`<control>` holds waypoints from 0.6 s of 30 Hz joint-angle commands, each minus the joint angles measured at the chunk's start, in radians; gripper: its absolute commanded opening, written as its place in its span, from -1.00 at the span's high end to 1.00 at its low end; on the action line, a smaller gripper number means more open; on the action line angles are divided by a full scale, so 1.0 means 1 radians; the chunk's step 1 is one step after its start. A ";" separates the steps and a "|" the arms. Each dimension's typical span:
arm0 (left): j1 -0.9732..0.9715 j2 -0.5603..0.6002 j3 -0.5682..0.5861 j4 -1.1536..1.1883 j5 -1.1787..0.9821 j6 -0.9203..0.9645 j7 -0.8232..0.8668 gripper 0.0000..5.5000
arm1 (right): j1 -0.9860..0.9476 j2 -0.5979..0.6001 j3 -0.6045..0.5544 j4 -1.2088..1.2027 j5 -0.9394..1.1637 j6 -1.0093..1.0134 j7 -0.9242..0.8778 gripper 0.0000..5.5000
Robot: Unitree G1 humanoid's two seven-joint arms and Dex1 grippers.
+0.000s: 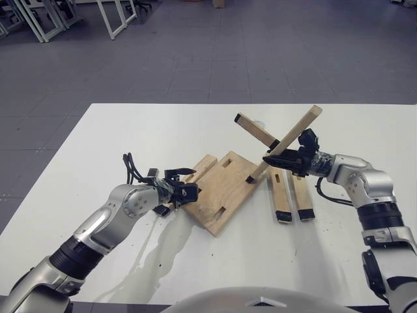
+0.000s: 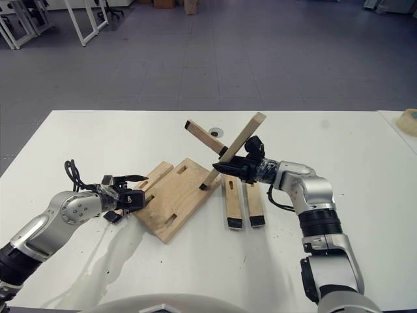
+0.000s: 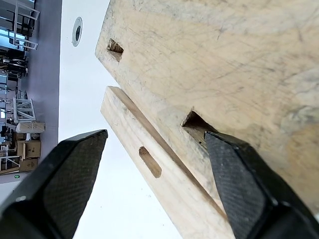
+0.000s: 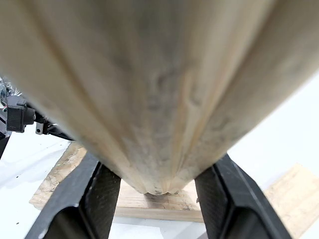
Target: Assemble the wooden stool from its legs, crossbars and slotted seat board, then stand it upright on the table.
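The slotted seat board lies flat mid-table. A wooden leg with a slot rests along its far left edge. My left gripper is open at that edge; in the left wrist view its fingers stand either side of the leg and the board. My right gripper is shut on a long leg that tilts up, lower end on the board near a slot. A crossbar sticks out from this leg. Two more wooden pieces lie side by side right of the board.
A round cable hole sits in the white table behind the parts. A pale roll lies at the far right edge. Metal table frames stand on the floor beyond. Bare tabletop lies in front and to the left.
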State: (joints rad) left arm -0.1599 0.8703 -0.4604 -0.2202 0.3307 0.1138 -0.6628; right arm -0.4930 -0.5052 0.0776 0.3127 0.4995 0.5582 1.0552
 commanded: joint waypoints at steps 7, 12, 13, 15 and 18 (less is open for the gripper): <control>0.061 -0.045 -0.015 0.015 0.050 0.048 -0.053 -0.31 | 0.029 0.037 0.116 -0.026 -0.246 -0.092 -0.237 0.26; 0.067 -0.080 -0.014 0.005 0.062 0.066 -0.055 -0.31 | 0.083 0.053 0.226 -0.018 -0.355 -0.115 -0.279 0.26; 0.066 -0.086 -0.012 0.005 0.063 0.068 -0.055 -0.31 | 0.079 0.054 0.238 0.033 -0.370 -0.122 -0.279 0.26; 0.070 -0.092 -0.008 0.007 0.067 0.068 -0.053 -0.31 | 0.045 0.065 0.237 0.144 -0.363 -0.115 -0.271 0.26; 0.073 -0.102 -0.001 0.015 0.072 0.067 -0.051 -0.31 | -0.040 0.080 0.210 0.304 -0.304 -0.086 -0.178 0.26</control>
State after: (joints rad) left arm -0.1349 0.7830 -0.4192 -0.2451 0.3989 0.1691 -0.6610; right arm -0.5849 -0.4206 0.2527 0.3661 0.2798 0.3626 0.8873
